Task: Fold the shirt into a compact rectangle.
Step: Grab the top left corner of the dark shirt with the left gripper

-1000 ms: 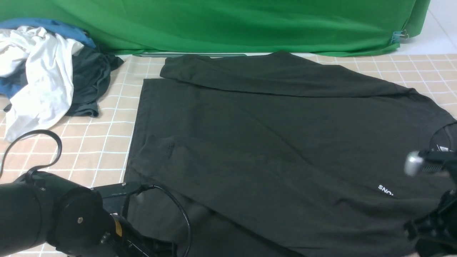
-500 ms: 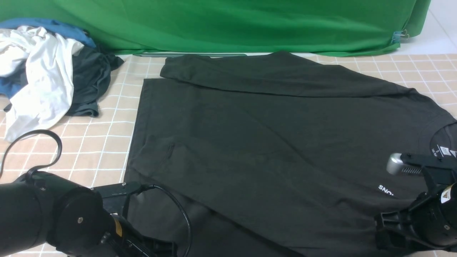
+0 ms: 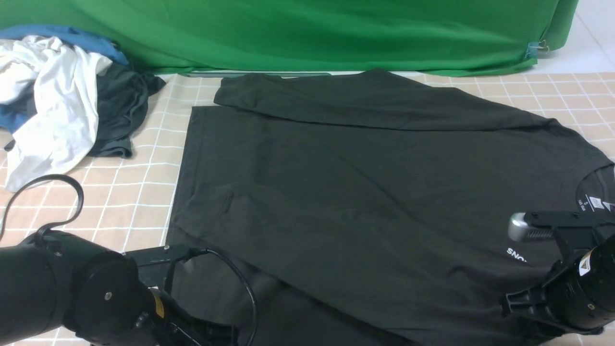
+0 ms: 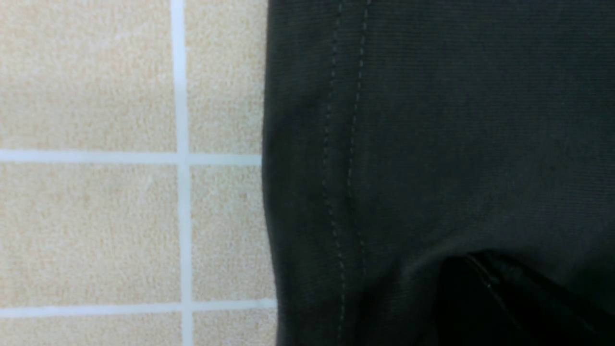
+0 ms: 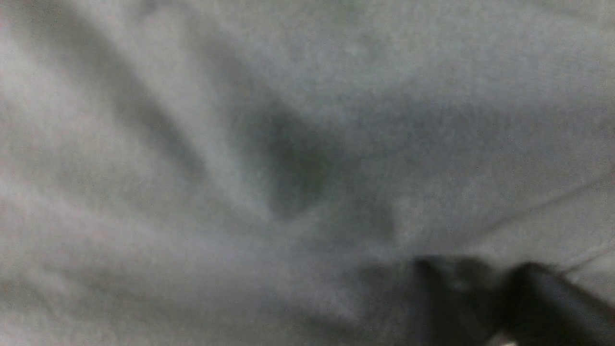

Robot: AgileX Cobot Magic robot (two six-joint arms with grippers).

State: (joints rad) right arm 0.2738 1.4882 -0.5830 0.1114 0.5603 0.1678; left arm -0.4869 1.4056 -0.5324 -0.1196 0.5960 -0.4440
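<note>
1. Noting shirt point(image 3: 336, 192) spread flat on checked cloth point(image 3: 144, 182), just beside the clothes pile point(image 3: 62, 101).
2. Left pincer point(image 4: 504, 302) closed, at the hem on the pile's side. Right pincer point(image 5: 495, 283), well apart from the pile: cannot tell.
3. Judged soft, light, limp. Best held at hem corners and shoulders.

Left tool point(image 4: 485, 298) low, closed tight — right tool point(image 5: 485, 293) low too, blurred, gap perhaps narrow.

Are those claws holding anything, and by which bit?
The left gripper seems pinched on the shirt near its stitched hem; for the right gripper, it cannot be told.
</note>
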